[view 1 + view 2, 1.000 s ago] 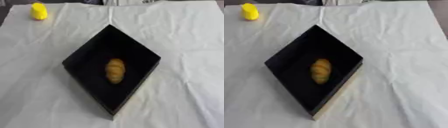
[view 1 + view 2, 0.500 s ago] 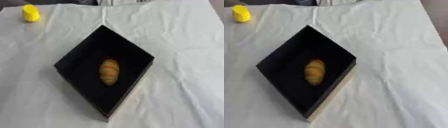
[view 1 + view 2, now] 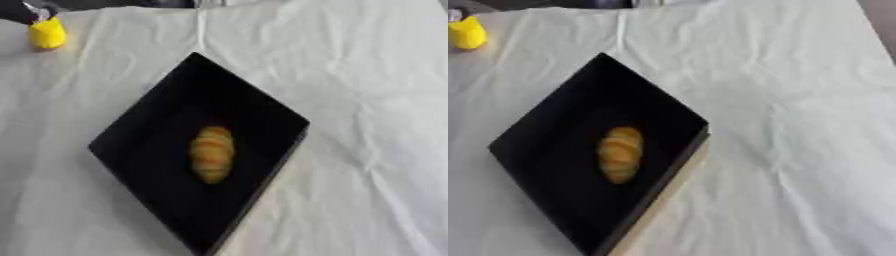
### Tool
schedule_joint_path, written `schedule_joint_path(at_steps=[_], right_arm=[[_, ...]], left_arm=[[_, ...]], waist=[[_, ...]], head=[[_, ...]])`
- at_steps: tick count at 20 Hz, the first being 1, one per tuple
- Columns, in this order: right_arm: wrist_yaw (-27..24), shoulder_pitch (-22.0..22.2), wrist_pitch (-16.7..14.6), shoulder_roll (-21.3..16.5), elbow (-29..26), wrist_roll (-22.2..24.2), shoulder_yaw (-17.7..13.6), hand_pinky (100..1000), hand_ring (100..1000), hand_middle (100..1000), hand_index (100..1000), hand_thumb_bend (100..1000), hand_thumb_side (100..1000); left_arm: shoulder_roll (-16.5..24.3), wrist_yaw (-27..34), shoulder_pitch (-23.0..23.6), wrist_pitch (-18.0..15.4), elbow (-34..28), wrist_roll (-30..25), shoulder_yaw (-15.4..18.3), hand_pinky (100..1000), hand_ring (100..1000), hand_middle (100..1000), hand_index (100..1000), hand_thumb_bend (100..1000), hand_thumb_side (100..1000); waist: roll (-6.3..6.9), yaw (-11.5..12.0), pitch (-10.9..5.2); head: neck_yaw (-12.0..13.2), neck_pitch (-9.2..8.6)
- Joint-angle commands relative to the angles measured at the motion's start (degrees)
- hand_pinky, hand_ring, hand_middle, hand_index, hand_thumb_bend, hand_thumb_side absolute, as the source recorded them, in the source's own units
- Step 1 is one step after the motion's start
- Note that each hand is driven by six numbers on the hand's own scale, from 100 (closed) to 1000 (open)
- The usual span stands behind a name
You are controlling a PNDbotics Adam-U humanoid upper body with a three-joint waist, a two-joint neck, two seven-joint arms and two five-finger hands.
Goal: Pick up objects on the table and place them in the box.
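A black square box (image 3: 149, 125) lies turned like a diamond in the middle of the white cloth. Inside it rests a golden-brown ridged bread roll (image 3: 213, 160). A small yellow object (image 3: 46, 34) stands on the cloth at the far left corner. A dark shape with a silver part, which looks like my left hand (image 3: 26, 12), comes in from the upper left corner and reaches the top of the yellow object. How its fingers stand is not visible. My right hand shows in neither view.
A wrinkled white cloth (image 3: 359, 85) covers the whole table. The cloth's far edge runs along the top of the view, with dark ground behind it. The table's right edge shows at the upper right (image 3: 881, 30).
The whole picture has shifted, so the camera moved. A dark shape with a silver part has come in at the upper left, right above the yellow object. Box and bread roll lie as before.
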Motion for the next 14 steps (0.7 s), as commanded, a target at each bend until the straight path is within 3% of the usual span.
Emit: schedule_joint_path(at_steps=[1, 5, 10, 13, 14], right_arm=[[0.5, -0.9, -0.3, -1.7, -0.9, 0.1, -0.6, 890, 884, 699, 847, 119, 235], [0.8, -1.1, -0.3, -1.4, -0.9, 0.2, -0.7, 892, 886, 698, 848, 108, 239], [0.8, -1.3, -0.3, -1.0, -0.9, 0.4, -0.6, 893, 887, 697, 849, 100, 261], [0.6, -1.5, -0.3, -0.7, -0.9, 0.6, -0.5, 894, 888, 696, 849, 100, 263], [0.6, -1.5, -0.3, -0.7, -0.9, 0.6, -0.5, 894, 888, 696, 849, 100, 263]], left_arm=[[2.7, -0.4, -1.5, 1.9, 1.8, 1.3, 1.8, 886, 855, 819, 933, 548, 339], [3.0, -0.3, -1.5, 3.3, 3.2, 2.1, 2.4, 879, 851, 813, 928, 560, 309], [3.1, -0.3, -1.4, 4.8, 4.6, 3.5, 2.8, 848, 824, 783, 905, 490, 297], [2.7, 0.3, -1.2, 5.2, 5.2, 5.1, 2.8, 776, 707, 661, 830, 329, 278], [2.6, 0.7, -1.1, 5.1, 5.4, 5.4, 2.7, 748, 660, 598, 784, 264, 223]], waist=[[-0.08, -0.2, -0.76], [0.06, -1.0, 0.81], [0.03, -1.3, 2.05], [0.07, -1.6, 2.36], [0.08, -1.7, 2.38]], head=[[1.9, -2.12], [2.5, -3.41], [2.8, -4.10], [3.0, -4.26], [3.1, -4.24]])
